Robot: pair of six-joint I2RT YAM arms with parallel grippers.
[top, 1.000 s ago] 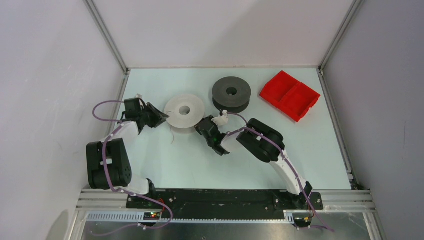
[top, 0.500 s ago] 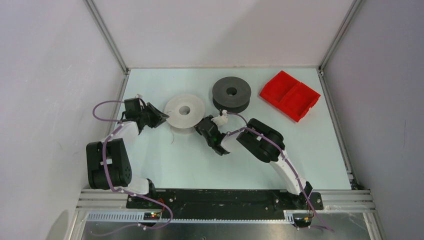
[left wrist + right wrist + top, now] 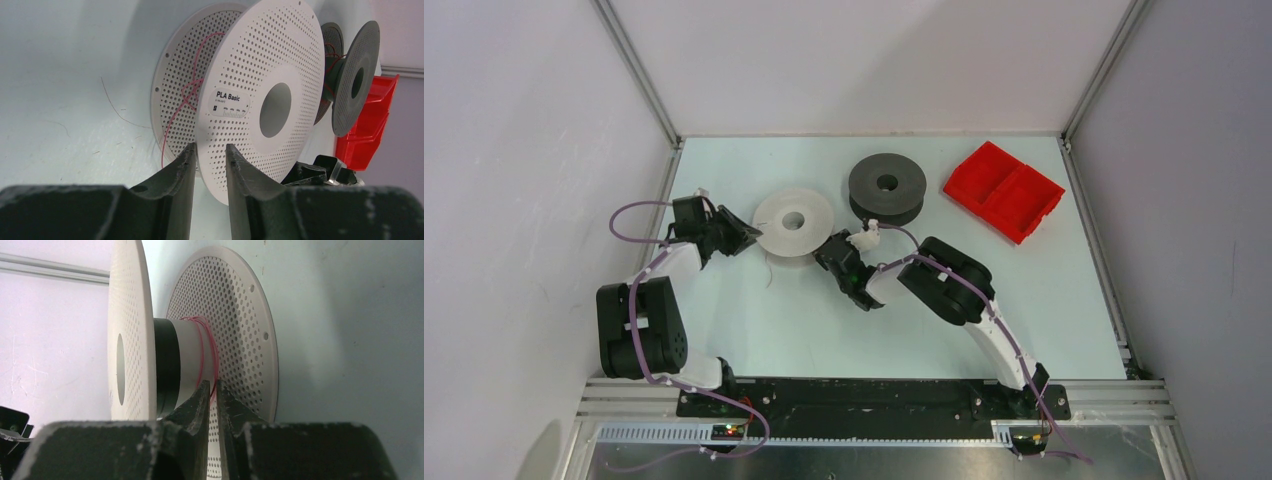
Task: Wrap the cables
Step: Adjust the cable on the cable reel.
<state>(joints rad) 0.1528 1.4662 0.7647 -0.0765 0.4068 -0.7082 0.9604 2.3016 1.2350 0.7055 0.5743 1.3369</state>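
Since both arms work at one reel, notes begin there: white perforated plastic spool point(image 3: 812, 210) lies flat on the pale green worktop point(image 3: 774, 330), left of centre, hub axis upright. Thin red filament strand point(image 3: 209, 337) circles the hub between the two flanges. Only a few turns; most of the hub is bare.

Left arm point(image 3: 669, 265) reaches in from the spool's left side. Left jaws are part open at the upper flange's rim, not closed onto it.

Right arm point(image 3: 944, 285) comes from the near right. Right jaws sit in the slot between the flanges, drawn almost together, tips at the hub. The strand passes between them. It reads as a pinch, but the strand is too thin to be sure.

Key relation: strand lies straight ahead of the right jaws, wound crosswise to their reach. My reading is that winding needs the spool turned or the tips carried round the hub.

Right wrist view alone shows the turns on the hub. Left wrist view alone shows slack looping over the lower flange, and what looks like red strand on the dark grey perforated spool point(image 3: 906, 195). That spool sits apart, farther back and nearer the right arm, beside a red plastic divided bin point(image 3: 1004, 190).
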